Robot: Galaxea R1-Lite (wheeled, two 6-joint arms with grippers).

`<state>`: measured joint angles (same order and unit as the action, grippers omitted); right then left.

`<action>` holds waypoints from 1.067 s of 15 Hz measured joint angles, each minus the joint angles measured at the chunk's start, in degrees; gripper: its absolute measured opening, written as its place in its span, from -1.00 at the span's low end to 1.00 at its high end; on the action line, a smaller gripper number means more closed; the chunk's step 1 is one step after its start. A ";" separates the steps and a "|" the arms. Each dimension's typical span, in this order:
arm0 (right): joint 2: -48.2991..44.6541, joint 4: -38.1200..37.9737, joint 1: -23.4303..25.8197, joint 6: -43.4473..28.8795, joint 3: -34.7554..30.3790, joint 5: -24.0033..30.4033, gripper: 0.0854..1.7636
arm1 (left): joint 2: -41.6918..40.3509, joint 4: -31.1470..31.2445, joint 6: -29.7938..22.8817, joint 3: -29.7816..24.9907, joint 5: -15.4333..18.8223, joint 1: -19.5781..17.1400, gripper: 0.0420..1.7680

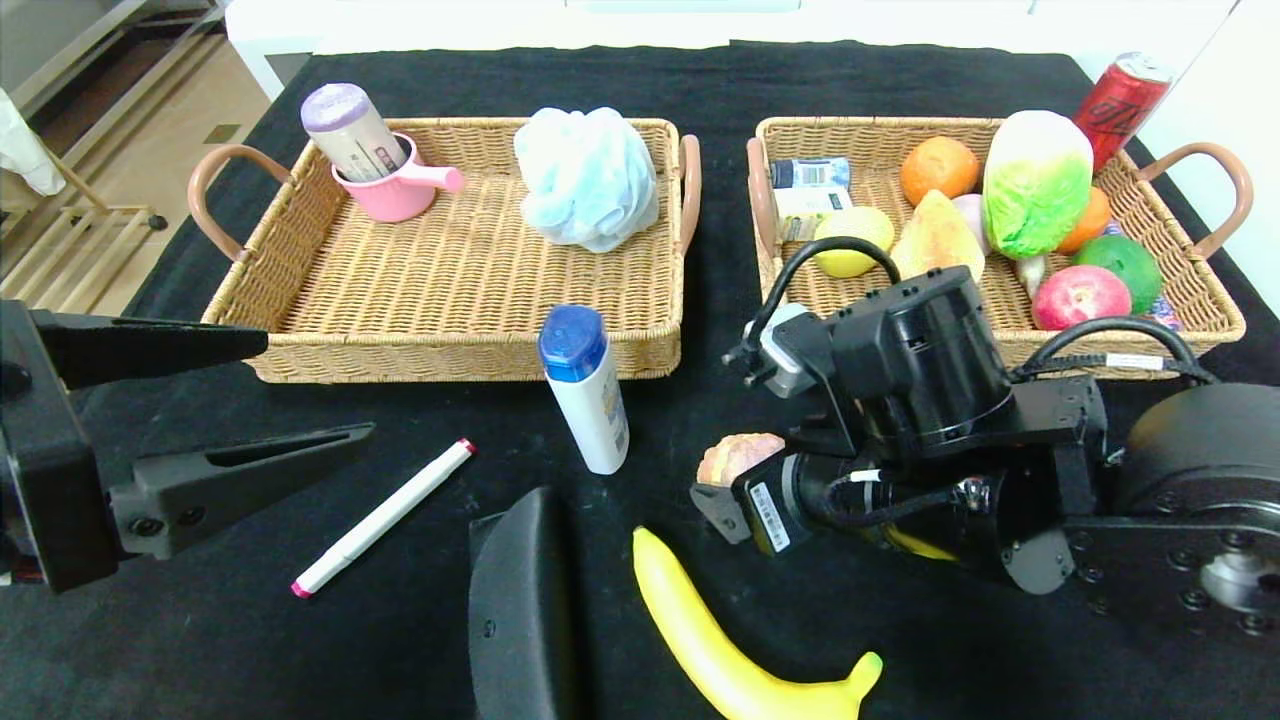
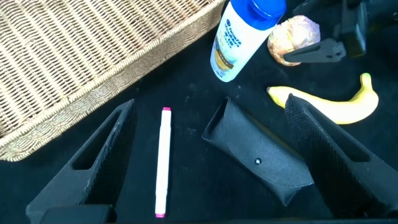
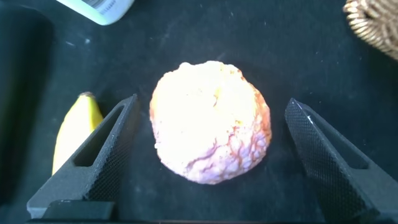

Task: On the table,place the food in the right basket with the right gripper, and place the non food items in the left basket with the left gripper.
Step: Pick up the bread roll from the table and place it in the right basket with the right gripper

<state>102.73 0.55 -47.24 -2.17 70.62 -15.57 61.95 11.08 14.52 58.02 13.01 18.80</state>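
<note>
Right gripper (image 3: 205,155) low over the black bench (image 1: 200,650), fingers (image 3: 99,162) spread wide astride the pale pink-veined wrinkled food ball (image 3: 211,130), untouched; left gripper (image 1: 290,400) fingers apart, empty, above white marker (image 1: 385,515).

The right end effector (image 1: 722,478) hangs over a bread roll (image 1: 737,455) beside the banana (image 1: 720,645).

The head view looks down from above and behind both arms across the whole black table (image 1: 860,80). The left wrist view looks between its fingers, fairly near the marker (image 2: 163,163), sharing the banana (image 2: 329,104) with the close right wrist view, which fills with a bun (image 3: 210,121).
</note>
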 joint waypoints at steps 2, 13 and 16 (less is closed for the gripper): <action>0.68 0.02 -0.02 -0.02 0.02 -0.33 0.93 | -0.02 0.00 -0.02 0.00 0.00 0.00 0.94; 2.89 1.76 0.06 0.09 0.35 -0.85 0.94 | -0.05 0.00 -0.02 0.00 0.00 0.00 0.94; 2.91 1.77 0.00 0.02 0.24 -0.88 0.75 | -0.05 0.00 -0.02 0.00 0.02 0.00 0.94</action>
<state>105.64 2.32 -47.24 -2.15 70.86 -16.45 61.90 11.08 14.49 58.02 13.03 18.80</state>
